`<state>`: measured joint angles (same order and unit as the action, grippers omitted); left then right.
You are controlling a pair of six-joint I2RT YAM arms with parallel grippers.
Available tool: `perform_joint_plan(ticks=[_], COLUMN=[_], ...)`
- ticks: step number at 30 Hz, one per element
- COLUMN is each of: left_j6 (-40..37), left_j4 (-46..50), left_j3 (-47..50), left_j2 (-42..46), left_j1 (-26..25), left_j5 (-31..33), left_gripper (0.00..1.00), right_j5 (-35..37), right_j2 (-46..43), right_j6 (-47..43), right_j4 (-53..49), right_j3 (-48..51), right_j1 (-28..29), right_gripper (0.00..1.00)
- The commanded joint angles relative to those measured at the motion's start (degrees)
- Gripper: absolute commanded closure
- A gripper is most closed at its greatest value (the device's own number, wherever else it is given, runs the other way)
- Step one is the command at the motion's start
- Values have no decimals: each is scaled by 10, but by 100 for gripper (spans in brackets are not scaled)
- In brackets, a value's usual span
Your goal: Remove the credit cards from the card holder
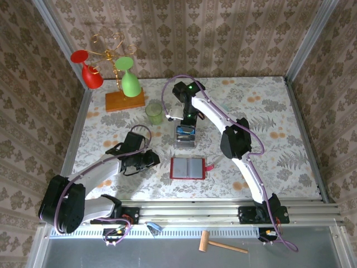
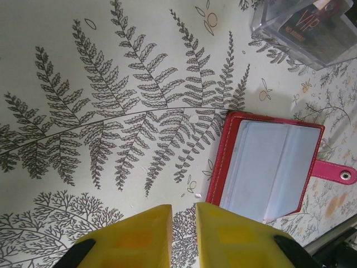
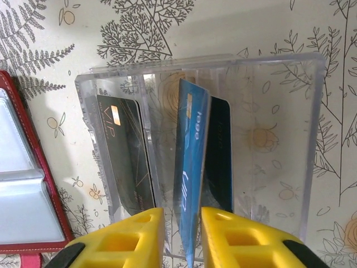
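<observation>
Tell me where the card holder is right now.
In the top view the card holder lies open near the middle of the table, just on the near side of the clear plastic box and right of the left pincer.

Inside the box [image 3: 279,111], the dark card [image 3: 125,151] in the left slot bore "VIP" in thin gold letters near its top. In the left wrist view the same dark card [image 2: 312,22] in the box [image 2: 268,30] again read "VIP" in large letters, with a line of small print just under it that was too fine to read. The blue card [image 3: 189,167] in the box's middle slot carried pale digits running along its length, seemingly "888" after an unclear first character, and below them a light cursive mark that could not be made out. The dark card [image 3: 218,156] touching the back of the blue one had faint, illegible print near its top.
</observation>
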<state>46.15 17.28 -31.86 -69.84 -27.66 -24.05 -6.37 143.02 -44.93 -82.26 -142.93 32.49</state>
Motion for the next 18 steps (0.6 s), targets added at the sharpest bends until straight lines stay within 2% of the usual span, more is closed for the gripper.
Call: perform_joint_plan(ticks=[1,6,18], left_j6=[-15,-20,-16], left_j4=[-11,-21,-62], left_j3=[-6,-13,-36], left_j2=[-10,-23,-76], left_j1=[3,2,-12], left_j5=[-16,-23,-45], left_gripper=[81,81,81], right_j5=[20,30,14], right_j2=[-21,-64,-206], right_j6=[20,47,163], right_j4=[1,31,192], right_j3=[-9,38,269], right_j1=[-1,2,31], right_gripper=[76,74,73])
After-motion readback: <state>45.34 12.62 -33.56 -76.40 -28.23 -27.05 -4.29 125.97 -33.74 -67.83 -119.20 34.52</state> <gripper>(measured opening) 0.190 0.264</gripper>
